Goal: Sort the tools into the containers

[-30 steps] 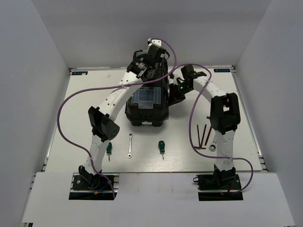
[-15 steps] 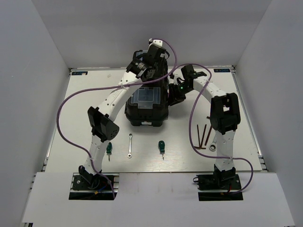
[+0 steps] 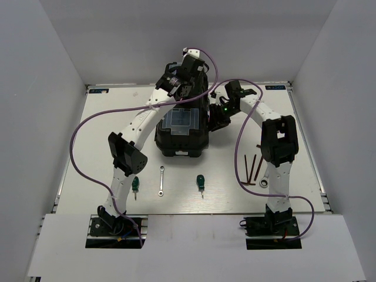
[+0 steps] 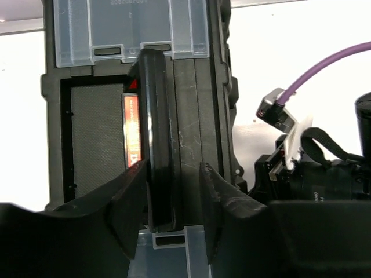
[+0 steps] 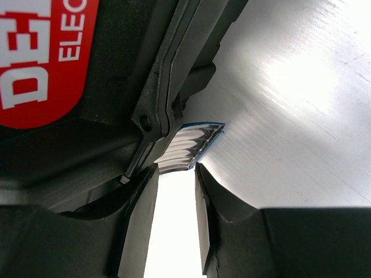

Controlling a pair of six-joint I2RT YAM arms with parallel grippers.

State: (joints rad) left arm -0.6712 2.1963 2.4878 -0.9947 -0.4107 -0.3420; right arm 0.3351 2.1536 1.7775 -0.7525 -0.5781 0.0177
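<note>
White matte table (image 3: 106, 117), white walls round.
Near strip: green-handled screwdrivers (image 3: 136, 184), small wrench (image 3: 161, 180) between them. Right: thin hex keys (image 3: 252, 167), larger wrench (image 3: 264, 184) by right arm.
Mid-table: black plastic toolbox (image 3: 182, 144), lid down.
Right gripper (image 5: 175, 171): fingers apart, ribbed shiny latch (image 5: 191, 145) just beyond tips, box's right side.
Left gripper (image 4: 171, 174): fingers apart, straddling smooth handle (image 4: 157, 133), long axis near-far.

toolbox (image 3: 182, 144) behind small wrench (image 3: 161, 180), hex keys (image 3: 252, 167) right

L pincer (image 4: 172, 174) extended fwd, jaws apart, R pincer (image 5: 175, 171) low, jaws apart
</note>
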